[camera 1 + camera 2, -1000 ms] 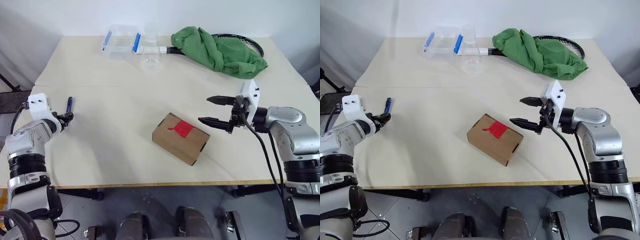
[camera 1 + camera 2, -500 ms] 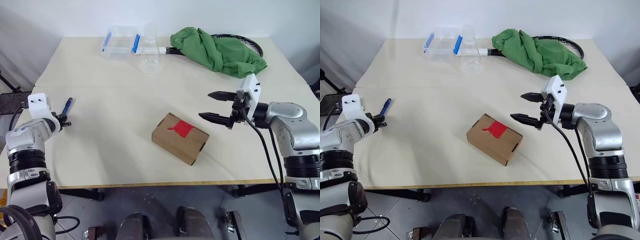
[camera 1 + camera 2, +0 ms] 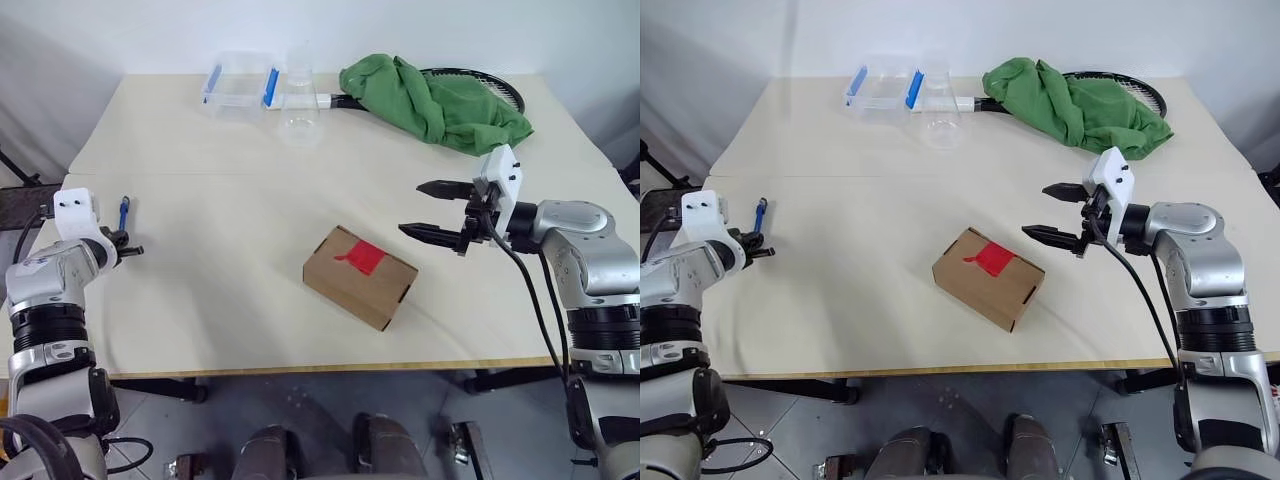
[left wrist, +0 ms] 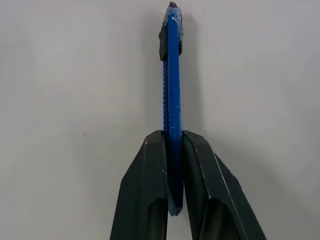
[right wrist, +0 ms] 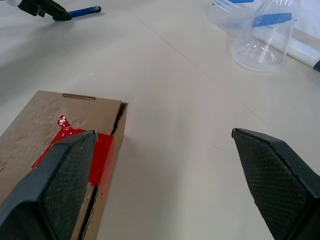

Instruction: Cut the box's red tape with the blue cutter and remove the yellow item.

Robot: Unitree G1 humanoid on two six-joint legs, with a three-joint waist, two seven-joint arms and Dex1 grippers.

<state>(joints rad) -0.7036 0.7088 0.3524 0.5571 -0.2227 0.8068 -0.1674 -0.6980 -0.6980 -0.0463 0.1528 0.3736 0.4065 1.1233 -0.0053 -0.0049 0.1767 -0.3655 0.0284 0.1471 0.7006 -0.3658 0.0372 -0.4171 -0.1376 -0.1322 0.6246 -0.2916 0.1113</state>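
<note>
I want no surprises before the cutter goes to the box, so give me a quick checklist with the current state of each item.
1. Left claw shut on the blue cutter: ok.
2. Blade out: cannot tell.
3. Red tape on top of the box, uncovered: ok.
4. Right claw open, hovering beside the box, not touching it: ok.
5. Box held steady for cutting: not ok.
6. Table between cutter and box free of things: ok.

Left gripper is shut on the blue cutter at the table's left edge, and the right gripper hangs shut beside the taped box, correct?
Not quite. The right gripper is wide open, as the right wrist view shows. The rest holds: the left gripper is shut on the blue cutter, and the box is taped.
</note>
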